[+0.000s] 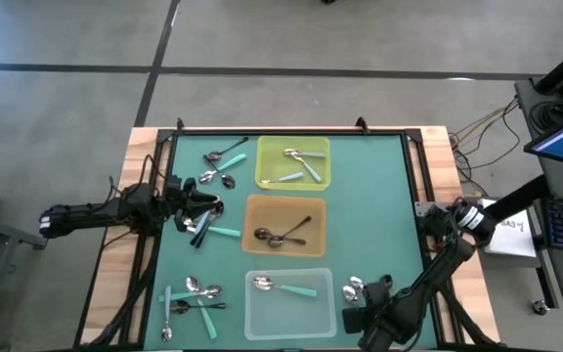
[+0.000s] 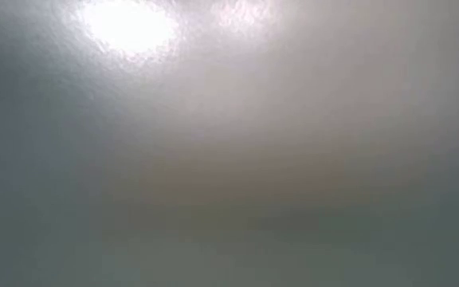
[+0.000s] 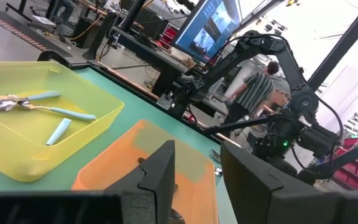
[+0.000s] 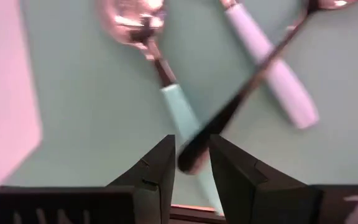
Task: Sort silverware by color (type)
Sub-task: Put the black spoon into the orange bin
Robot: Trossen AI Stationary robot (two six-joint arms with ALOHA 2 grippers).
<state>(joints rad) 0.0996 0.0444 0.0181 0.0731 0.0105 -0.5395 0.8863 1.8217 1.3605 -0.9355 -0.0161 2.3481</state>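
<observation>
Right gripper [image 4: 188, 163] fingers part-open astride the tip of a dark metal spoon [image 4: 253, 81], not pinching
Left gripper [image 3: 197, 180] part-open, empty, left of the orange square tray [image 3: 114, 165]; teal-handled spoons lie in the yellow square tray [image 3: 86, 134] and loose on the green mat [image 1: 379, 210]

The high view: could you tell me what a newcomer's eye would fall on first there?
Most striking are three square trays in a column down the middle of the green mat: the yellow tray farthest back, the orange tray in the centre and the clear tray nearest. Spoons lie loose left of them, where the left gripper hovers over a small cluster. The right gripper sits low beside the clear tray.
</observation>
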